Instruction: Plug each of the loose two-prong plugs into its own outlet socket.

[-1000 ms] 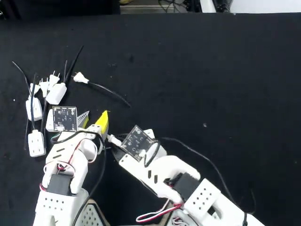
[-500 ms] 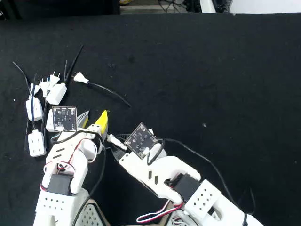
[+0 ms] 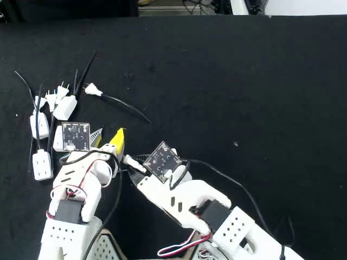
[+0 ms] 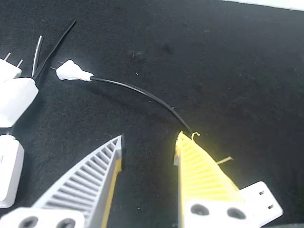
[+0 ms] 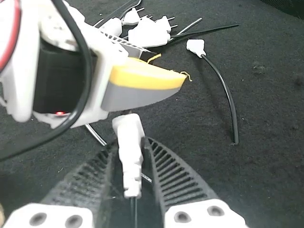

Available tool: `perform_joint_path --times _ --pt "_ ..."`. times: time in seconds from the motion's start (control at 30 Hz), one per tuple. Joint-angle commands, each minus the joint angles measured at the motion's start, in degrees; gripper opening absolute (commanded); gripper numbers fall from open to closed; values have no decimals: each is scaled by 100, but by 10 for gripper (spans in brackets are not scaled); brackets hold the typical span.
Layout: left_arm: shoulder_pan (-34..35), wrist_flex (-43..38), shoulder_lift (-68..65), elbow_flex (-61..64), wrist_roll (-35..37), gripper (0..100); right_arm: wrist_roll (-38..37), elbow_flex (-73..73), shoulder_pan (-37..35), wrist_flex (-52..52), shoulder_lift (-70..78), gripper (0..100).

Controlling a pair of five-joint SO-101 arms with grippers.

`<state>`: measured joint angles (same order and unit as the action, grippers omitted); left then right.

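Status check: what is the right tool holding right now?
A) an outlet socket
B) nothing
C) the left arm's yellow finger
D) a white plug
D: the right wrist view shows the right tool shut on a white plug, which sticks out past its tips.

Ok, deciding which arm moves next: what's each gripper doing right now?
Left gripper: open, holding nothing.
Right gripper: shut on a white corded connector.
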<state>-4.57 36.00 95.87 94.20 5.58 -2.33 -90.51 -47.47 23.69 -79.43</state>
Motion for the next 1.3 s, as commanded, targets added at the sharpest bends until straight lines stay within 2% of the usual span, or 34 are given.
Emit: perform_joint_path --times 0.0,0.27,0.53,0.73,1.0,1.13,1.27 --pt "-259 44 -633 -251 -158 184 79 207 343 -97 -382 11" --pt "-259 -703 -1952 -523 -149 184 53 154 352 -97 -365 11" --pt "-277 -730 -1996 -523 -149 184 88 -242 624 -598 -338 11" --pt "-215 -765 -1987 -541 -149 184 53 -251 765 -580 -330 11" --pt "400 -281 -1987 -1007 -149 184 53 673 1582 1178 -321 11" --pt "470 -237 -1987 -998 -185 184 -176 1007 1767 1582 -233 11" --pt "681 -237 -2048 -1051 -158 184 -387 1560 1952 1873 558 11"
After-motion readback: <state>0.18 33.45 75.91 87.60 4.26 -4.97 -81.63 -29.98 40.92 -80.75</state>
